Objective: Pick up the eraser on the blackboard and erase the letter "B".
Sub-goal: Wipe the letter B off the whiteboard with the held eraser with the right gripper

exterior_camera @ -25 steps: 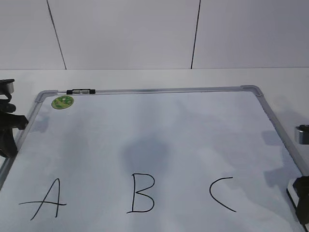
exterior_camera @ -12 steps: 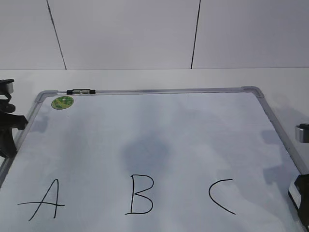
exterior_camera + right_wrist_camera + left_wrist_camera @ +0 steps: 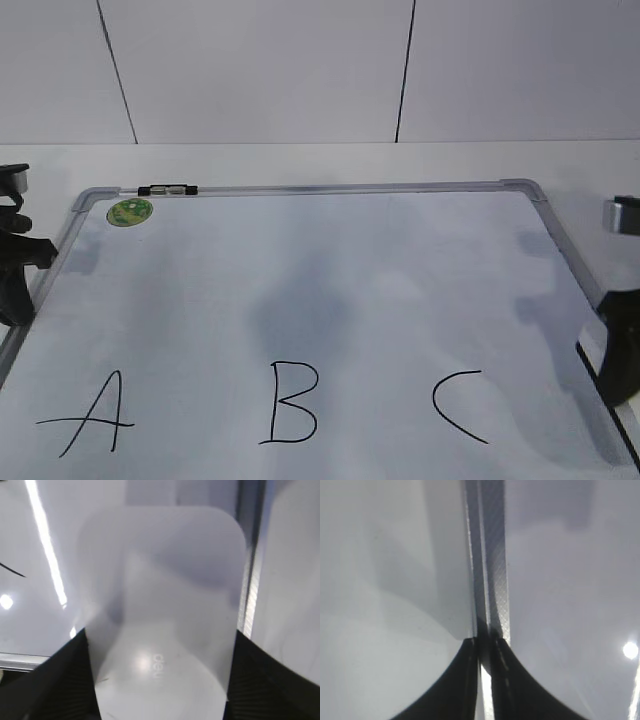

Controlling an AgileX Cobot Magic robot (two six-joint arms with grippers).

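The blackboard (image 3: 330,250) is a white board in a grey frame and lies flat on the table. The letter "B" (image 3: 290,403) is drawn in black at its near middle. My right gripper (image 3: 612,345) is at the board's right edge, well right of the "B". In the right wrist view it (image 3: 160,645) is shut on the eraser (image 3: 160,605), a white rounded block with grey lettering held above the board. My left gripper (image 3: 15,290) is at the board's left edge. In the left wrist view it (image 3: 484,642) is shut on the board's frame (image 3: 492,555).
A black "A" (image 3: 88,425) is left of the "B" and a black "C" (image 3: 458,403) is right of it. A green sticker (image 3: 129,211) and a small black clip (image 3: 168,188) sit at the far left corner. A white wall stands behind the table.
My right gripper has risen with the eraser and shifted slightly inward over the board's right edge. Its shadow on the board has grown. The left gripper has not moved.
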